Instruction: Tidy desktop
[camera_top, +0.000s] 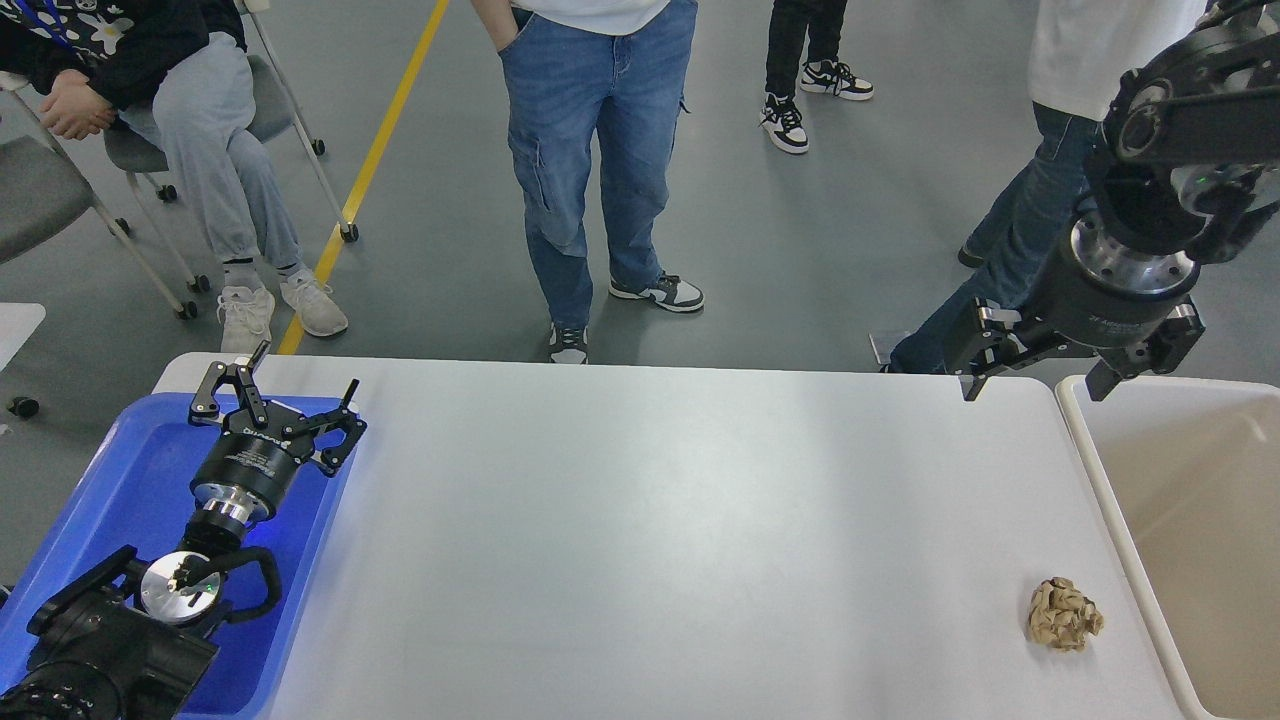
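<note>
Hovering: right gripper (1036, 385) spread, empty | left gripper (283, 392) apparently spread over blue tray (120, 470) | risk: crumpled paper ball (1065, 614) rolling off desktop (650, 540), missing bin (1190, 520).

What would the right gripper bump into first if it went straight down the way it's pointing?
Probably the table edge or the bin rim. The right gripper points down, open, with one finger over the table's far right corner and the other over the bin. Depth is hard to judge. The paper ball lies nearer, out of that line.
</note>
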